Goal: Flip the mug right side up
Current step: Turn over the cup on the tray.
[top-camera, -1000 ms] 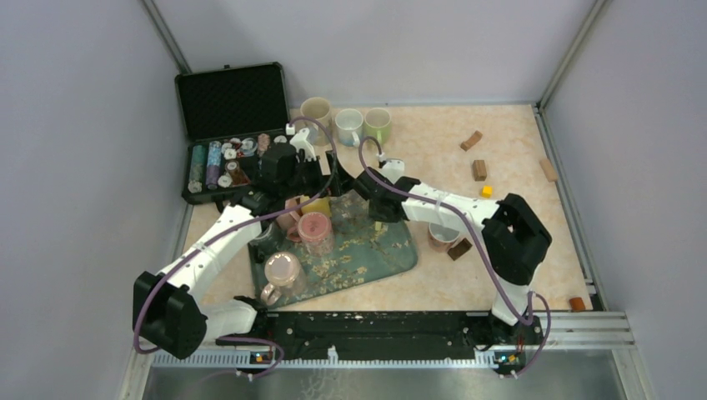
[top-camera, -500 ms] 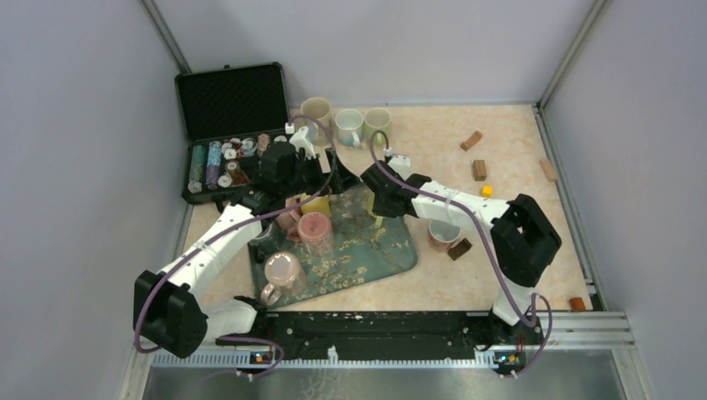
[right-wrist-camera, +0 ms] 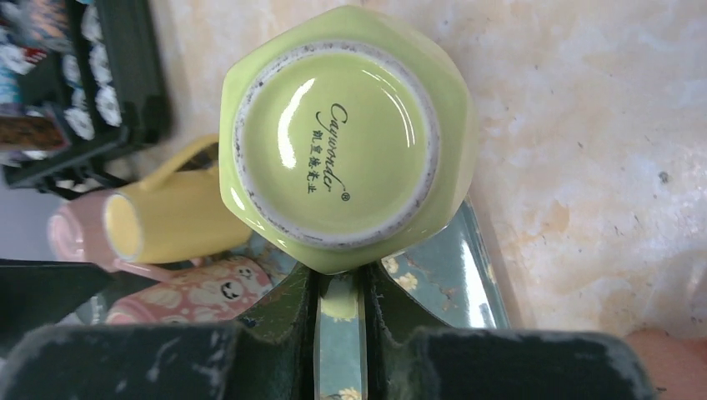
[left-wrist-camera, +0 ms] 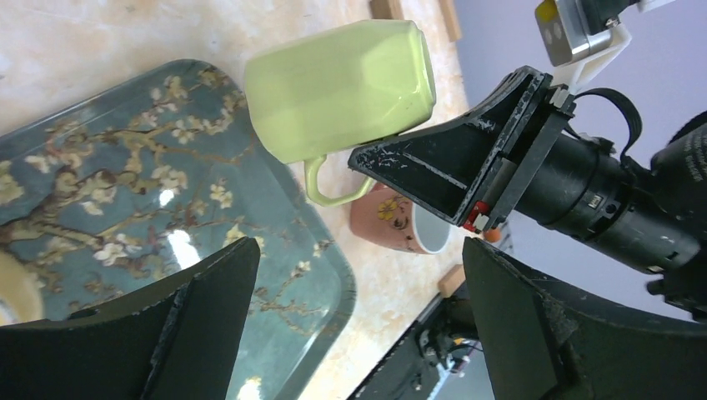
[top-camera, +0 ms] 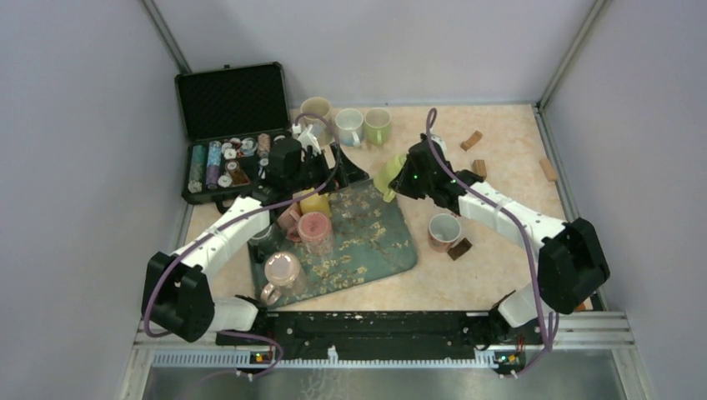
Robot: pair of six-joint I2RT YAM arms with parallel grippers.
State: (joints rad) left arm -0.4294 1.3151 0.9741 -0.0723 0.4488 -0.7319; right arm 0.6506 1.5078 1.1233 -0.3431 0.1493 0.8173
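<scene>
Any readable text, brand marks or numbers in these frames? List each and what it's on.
"Cayvonder", cursive, some letters uncertain, followed by a ® mark: on the underside of the green mug.
A row of Chinese characters just below it on the same base: too small to read.
Markings on the chips in the black case: too small to read.
Nothing else legible.

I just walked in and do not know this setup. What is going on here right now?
The right gripper is shut on the handle of the light green mug and holds it in the air, tipped on its side, near the far right corner of the flowered tray. The mug is not yet upright. The left gripper hangs open over the tray, holding nothing. On the tray sit other mugs.
</scene>
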